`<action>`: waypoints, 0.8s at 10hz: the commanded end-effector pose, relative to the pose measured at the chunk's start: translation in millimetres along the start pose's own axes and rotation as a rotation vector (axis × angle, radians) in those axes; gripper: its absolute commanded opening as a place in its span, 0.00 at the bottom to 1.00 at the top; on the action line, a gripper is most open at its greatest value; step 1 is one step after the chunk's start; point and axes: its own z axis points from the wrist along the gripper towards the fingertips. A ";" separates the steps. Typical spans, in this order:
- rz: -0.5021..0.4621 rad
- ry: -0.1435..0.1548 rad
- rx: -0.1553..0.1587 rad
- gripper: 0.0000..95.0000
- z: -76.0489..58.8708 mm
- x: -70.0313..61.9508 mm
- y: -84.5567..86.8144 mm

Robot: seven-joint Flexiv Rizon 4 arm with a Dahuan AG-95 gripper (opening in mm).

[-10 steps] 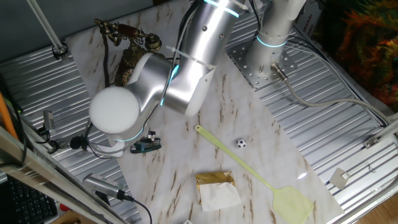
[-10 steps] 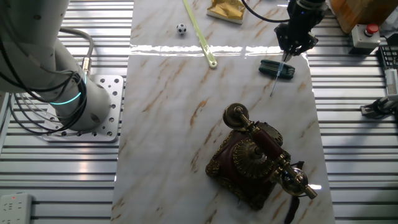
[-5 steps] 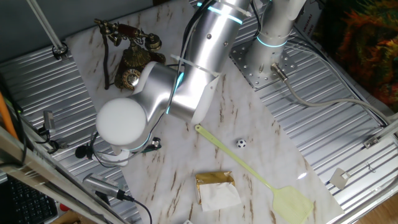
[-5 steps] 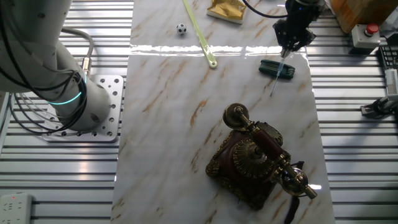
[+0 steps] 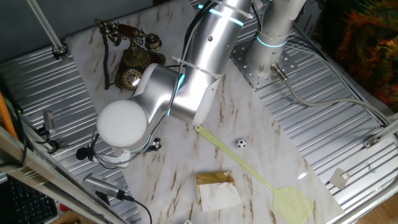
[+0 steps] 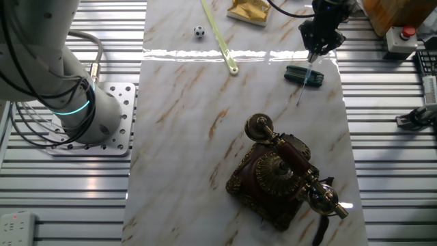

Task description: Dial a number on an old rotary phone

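One marble-patterned bench (image 6: 191, 123) carries everything here, and our arm (image 5: 186, 74) bends across it in one fixed view, hiding much of its near-left part. The old rotary phone (image 6: 280, 179) stands well apart from our pincer (image 6: 318, 49), handset resting on its cradle and the round dial (image 5: 130, 78) facing up. The pincer hangs above a small dark tool (image 6: 305, 74) at the bench's far edge; a thin rod runs down from it towards the tool, but we cannot tell whether the jaws are clenched on it or released. A long yellow-green fly swatter (image 5: 261, 177), a gold packet (image 5: 216, 186) and a tiny ball (image 5: 240, 143) lie elsewhere. To do this step well, we judge that we should make sure of our hold on the thin rod, then approach the dial from above, clear of the handset, and seat the tip squarely in one finger hole.
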 end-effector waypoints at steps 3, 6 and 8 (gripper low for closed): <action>-0.001 0.000 0.002 0.00 1.7 -1.0 0.1; -0.001 0.001 0.005 0.00 6.4 -1.7 0.7; -0.003 0.006 0.009 0.00 7.8 -2.0 0.9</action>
